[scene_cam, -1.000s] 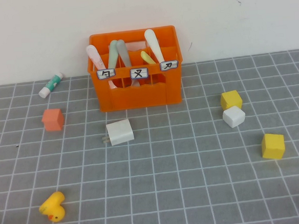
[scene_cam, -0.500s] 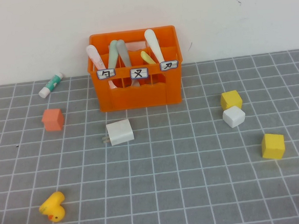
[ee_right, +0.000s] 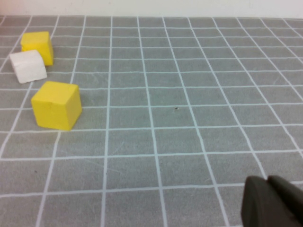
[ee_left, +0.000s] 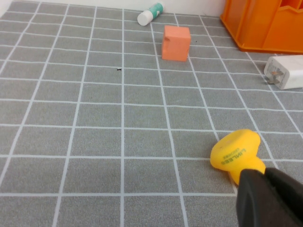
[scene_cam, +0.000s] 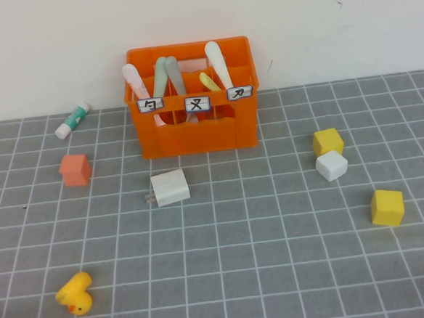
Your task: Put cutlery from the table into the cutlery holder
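The orange cutlery holder (scene_cam: 196, 135) stands at the back of the table (scene_cam: 262, 257), against the wall. All five pieces stand inside it: pink spoon (scene_cam: 132, 79), mint-green spoon (scene_cam: 161, 74), grey fork (scene_cam: 175, 73), yellow knife (scene_cam: 209, 80) and cream-white knife (scene_cam: 217, 62). No cutlery lies on the table. Neither gripper shows in the high view. In the left wrist view my left gripper (ee_left: 265, 177) is shut and empty, well above the table, with the yellow duck (ee_left: 235, 150) just beyond it. In the right wrist view my right gripper (ee_right: 267, 182) is shut and empty over bare grid.
A white charger (scene_cam: 170, 187) lies in front of the holder. An orange cube (scene_cam: 75, 169) and a glue stick (scene_cam: 73, 120) are at the left, the duck (scene_cam: 76, 292) at the front left. Two yellow cubes (scene_cam: 327, 141) (scene_cam: 386, 206) and a white cube (scene_cam: 332, 165) are at the right.
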